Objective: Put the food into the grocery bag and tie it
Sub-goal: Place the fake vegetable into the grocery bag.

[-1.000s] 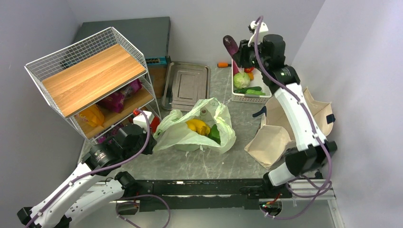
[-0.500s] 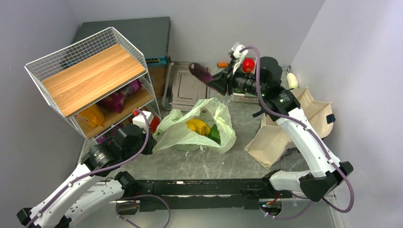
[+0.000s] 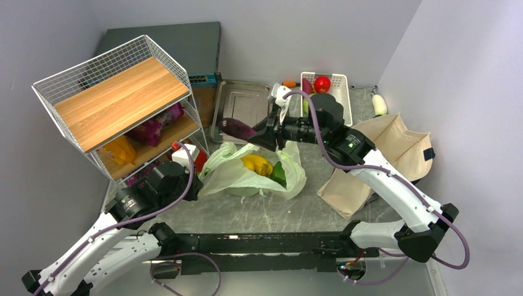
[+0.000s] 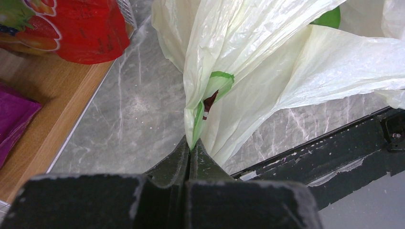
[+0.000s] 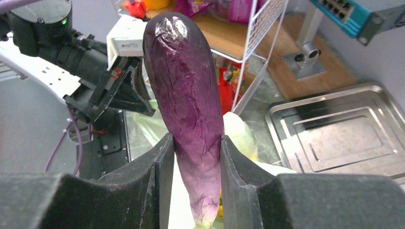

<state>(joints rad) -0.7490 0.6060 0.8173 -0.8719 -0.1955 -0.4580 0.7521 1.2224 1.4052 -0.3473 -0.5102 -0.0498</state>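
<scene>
Grey marble tabletop (image 3: 259, 216), arm bases nearest. Left gripper (image 4: 190, 149) is pinched tight on the near-left edge of the grocery bag (image 3: 234, 176), which lies mid-table with its mouth open; bananas (image 3: 257, 164) and green fruit (image 3: 279, 174) inside. Right gripper (image 5: 195, 143) clamps a purple eggplant (image 5: 184, 86) above the bag's far rim. Metal tray (image 3: 243, 108), white basket (image 3: 336, 83) and wire rack (image 3: 117, 105) stand behind.

Overhead from behind, two close wrist views (grocery bag (image 3: 295, 176) common)
</scene>
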